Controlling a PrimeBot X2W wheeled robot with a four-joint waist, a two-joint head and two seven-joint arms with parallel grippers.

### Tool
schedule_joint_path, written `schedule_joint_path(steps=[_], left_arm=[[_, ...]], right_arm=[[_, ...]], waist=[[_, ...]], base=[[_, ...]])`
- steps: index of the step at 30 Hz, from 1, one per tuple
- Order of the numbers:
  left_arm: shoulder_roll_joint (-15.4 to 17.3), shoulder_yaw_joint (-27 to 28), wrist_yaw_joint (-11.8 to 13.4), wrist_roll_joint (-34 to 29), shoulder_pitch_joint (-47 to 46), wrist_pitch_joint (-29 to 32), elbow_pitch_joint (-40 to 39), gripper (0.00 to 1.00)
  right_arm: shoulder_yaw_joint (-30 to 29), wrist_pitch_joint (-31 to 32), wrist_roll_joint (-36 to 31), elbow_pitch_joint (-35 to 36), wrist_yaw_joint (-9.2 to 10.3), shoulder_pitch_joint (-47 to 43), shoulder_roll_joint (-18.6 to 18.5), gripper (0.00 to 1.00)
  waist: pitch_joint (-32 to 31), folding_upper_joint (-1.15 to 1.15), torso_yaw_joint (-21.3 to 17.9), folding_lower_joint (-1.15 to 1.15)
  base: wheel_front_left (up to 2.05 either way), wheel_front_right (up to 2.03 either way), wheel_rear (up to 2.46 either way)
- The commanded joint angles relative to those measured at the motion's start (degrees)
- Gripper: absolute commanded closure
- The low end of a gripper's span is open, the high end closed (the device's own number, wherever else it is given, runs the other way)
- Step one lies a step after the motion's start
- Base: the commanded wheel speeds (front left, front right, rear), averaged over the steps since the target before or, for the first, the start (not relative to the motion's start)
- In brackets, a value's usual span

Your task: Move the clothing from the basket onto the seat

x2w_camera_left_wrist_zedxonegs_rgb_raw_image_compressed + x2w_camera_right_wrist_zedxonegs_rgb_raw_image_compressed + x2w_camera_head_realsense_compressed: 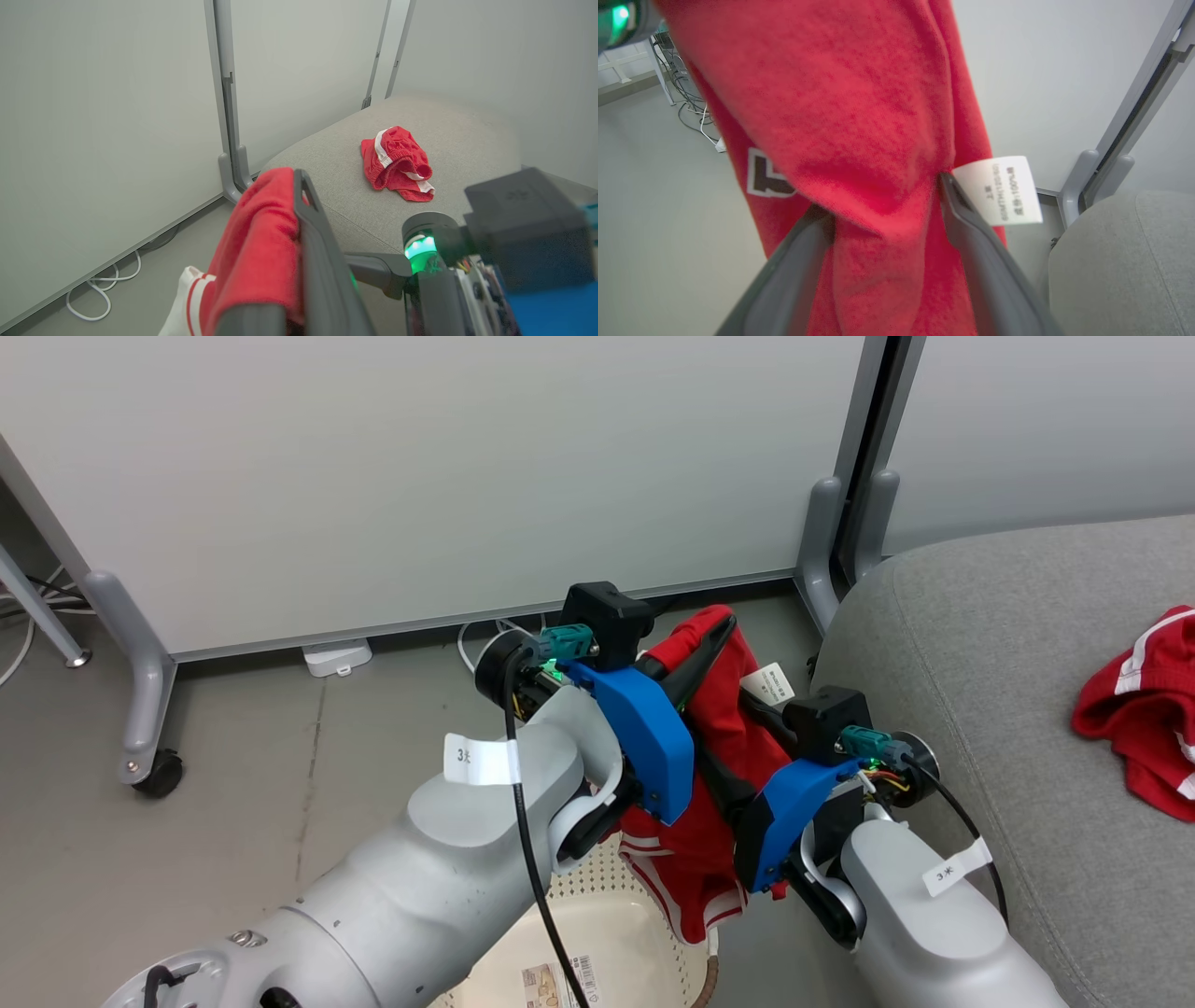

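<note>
Red garment point(719, 733) is clamped in the left gripper's point(717, 633) clenched jaws and also runs between the right gripper's point(881, 198) wide-spread, released jaws, beside its white tag point(999, 191). It hangs above the basket point(611, 896). A second garment point(1139, 709) lies on the grey seat point(980, 644), well apart.

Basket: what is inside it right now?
The basket shows a bare perforated floor with a barcode sticker. The striped hem of the red garment hangs over it. The left forearm covers the rest, so anything lying there cannot be seen.
</note>
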State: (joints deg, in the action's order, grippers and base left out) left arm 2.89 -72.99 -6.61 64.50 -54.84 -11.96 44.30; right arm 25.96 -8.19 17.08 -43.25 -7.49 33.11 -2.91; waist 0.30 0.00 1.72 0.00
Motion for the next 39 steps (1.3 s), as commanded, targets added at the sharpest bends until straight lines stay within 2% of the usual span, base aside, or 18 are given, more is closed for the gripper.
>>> schedule_joint_path(steps=[1,5,7,8,9,23,36,37,38,39], left_arm=[[0.0,-0.1,0.2,-0.04,-0.94,-0.05,-0.26,1.0],[0.0,-0.21,0.35,-0.05,-0.97,-0.06,-0.35,1.0],[-0.01,-0.24,0.37,-0.05,-0.99,-0.12,-0.25,1.0],[-0.01,-0.26,0.41,-0.04,-0.99,-0.17,-0.18,1.0],[0.0,-0.29,0.43,-0.02,-0.96,-0.22,-0.09,1.0],[-0.01,-0.4,0.47,0.47,-0.77,-0.84,1.52,1.0],[0.0,-0.42,0.26,0.73,-0.56,-0.9,2.27,1.0],[0.0,-0.43,0.26,0.74,-0.54,-0.9,2.31,0.98],[0.0,-0.43,0.27,0.73,-0.54,-0.91,2.34,0.84],[0.0,-0.44,0.3,0.72,-0.55,-0.95,2.36,0.51]], right_arm=[[0.86,-0.54,1.25,-1.27,-0.01,1.49,0.01,0.0],[3.37,-1.22,4.17,-3.42,-0.01,2.88,0.02,0.0],[4.41,-1.51,5.49,-4.29,-0.01,3.5,0.02,0.51],[4.93,-1.67,6.08,-4.73,-0.01,3.72,0.01,0.63],[5.38,-1.9,6.57,-5.14,-0.01,3.96,0.01,1.0],[10.22,-4.46,11.21,-7.92,-0.01,5.27,0.02,1.0],[12.28,-5.39,13.38,-9.75,-0.01,5.98,0.01,1.0],[12.38,-5.43,13.6,-9.88,-0.01,6.06,0.01,1.0],[12.48,-5.47,13.78,-10.02,-0.01,6.16,0.01,1.0],[12.57,-5.57,13.87,-10.15,-0.01,6.26,0.01,1.0]], waist=[[0.06,0.0,0.13,0.0],[0.12,0.0,0.27,0.0],[0.12,0.0,0.28,0.0],[0.11,0.0,0.26,0.0],[0.11,0.0,0.22,0.0],[-0.09,0.0,-0.46,0.0],[-0.3,0.0,-0.9,0.0],[-0.32,0.0,-0.9,0.0],[-0.32,0.0,-0.89,0.0],[-0.32,0.0,-0.88,0.0]], base=[[0.0,0.0,0.0],[0.0,0.0,0.0],[0.0,0.0,0.0],[0.0,0.0,0.0],[0.0,0.0,0.0],[0.0,0.0,0.0],[0.0,0.0,0.0],[0.0,0.0,0.0],[0.0,0.0,0.0],[0.0,0.0,0.0]])
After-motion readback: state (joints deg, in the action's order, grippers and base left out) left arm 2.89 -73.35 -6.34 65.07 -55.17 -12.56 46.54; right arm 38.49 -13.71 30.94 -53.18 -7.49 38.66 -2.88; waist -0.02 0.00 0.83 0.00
